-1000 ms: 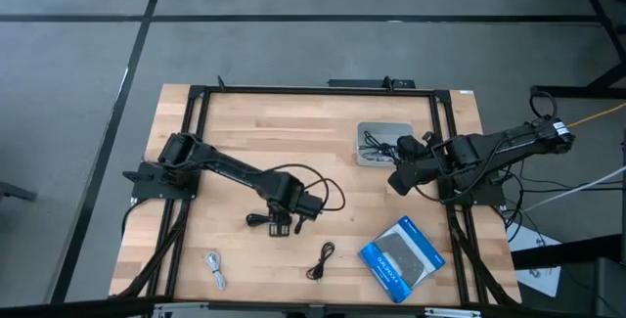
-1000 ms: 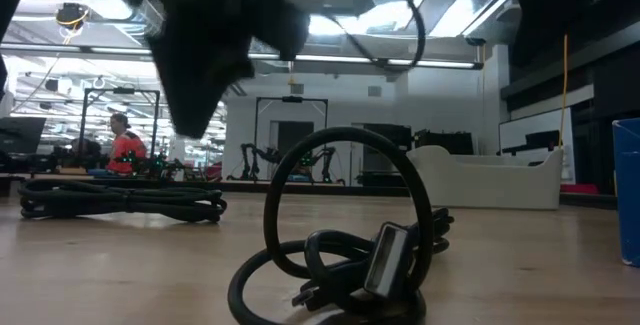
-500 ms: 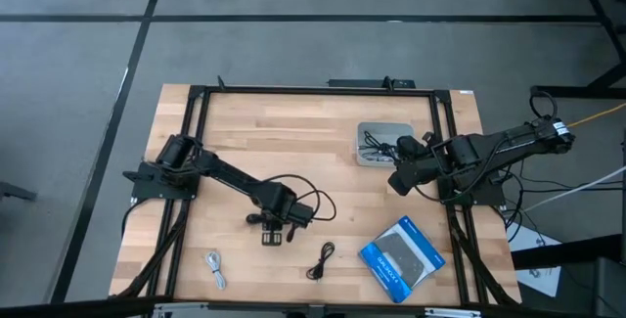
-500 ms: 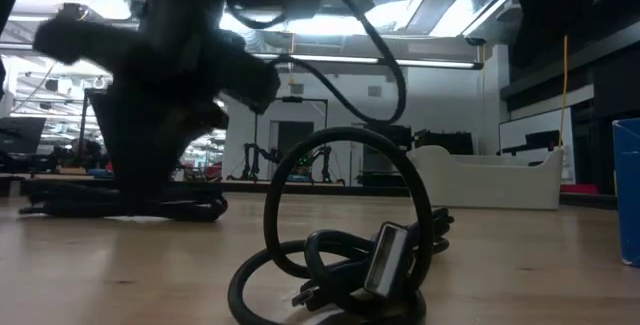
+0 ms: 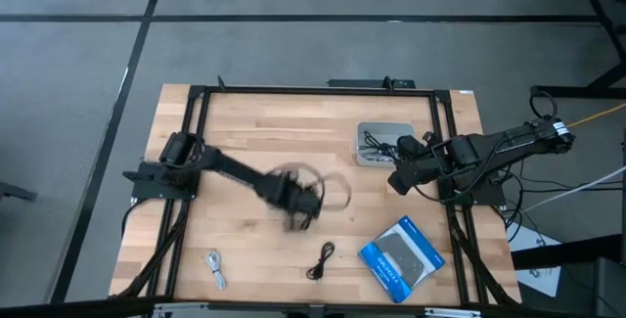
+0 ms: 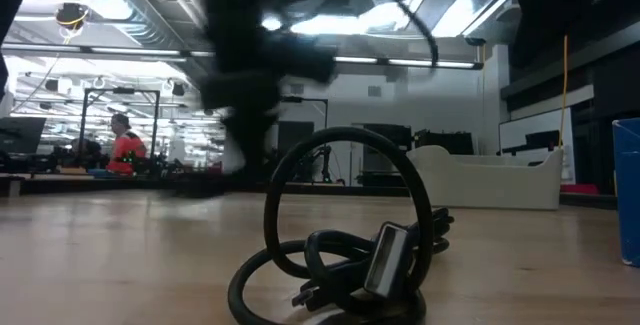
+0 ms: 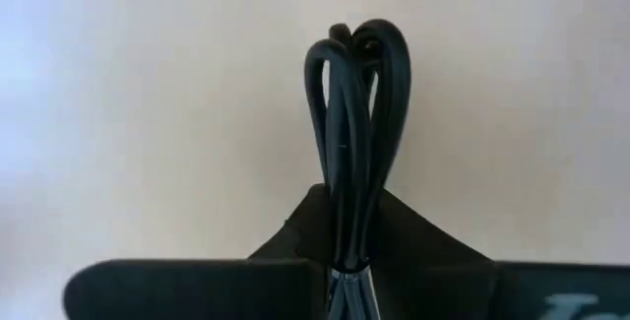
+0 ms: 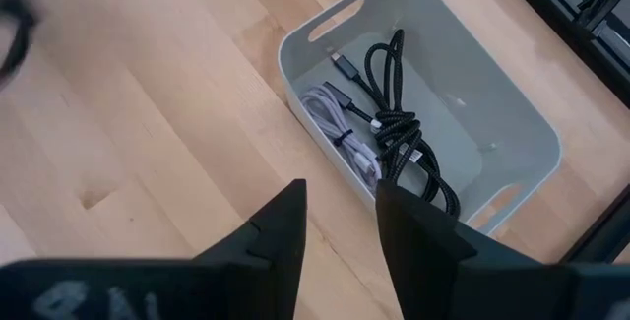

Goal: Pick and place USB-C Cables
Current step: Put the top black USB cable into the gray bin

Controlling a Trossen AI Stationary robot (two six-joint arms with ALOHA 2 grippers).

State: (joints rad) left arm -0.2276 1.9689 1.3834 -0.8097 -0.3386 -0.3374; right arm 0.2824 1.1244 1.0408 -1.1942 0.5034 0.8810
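Note:
My left gripper (image 5: 296, 208) is over the middle of the table, shut on a black coiled USB-C cable (image 7: 354, 113) whose loops stick out ahead of the fingers. My right gripper (image 8: 340, 202) is open and empty beside the grey tray (image 8: 295, 64), which holds a black braided cable (image 8: 399, 123) and a whitish cable (image 8: 345, 133). A black cable (image 5: 321, 259) and a whitish-grey cable (image 5: 215, 267) lie on the table near its front edge. The black one also shows close up in the low view (image 6: 340, 235). My left gripper pinches the bundled strands of the coiled black cable (image 7: 346, 246) between its two fingers. The strands run along the fingers, and the looped end stands out past the fingertips. The cable is lifted clear of the table.
A blue-and-black box (image 5: 401, 257) lies at the table's front right. The tray (image 5: 383, 127) stands at the back right, next to the right arm. A black frame runs around the table's edges.
My left gripper went down toward the near edge onto a black cable lying on the table. It has then come up and gone toward the right and far side with the cable. The cable no longer lies on the table in the low view.

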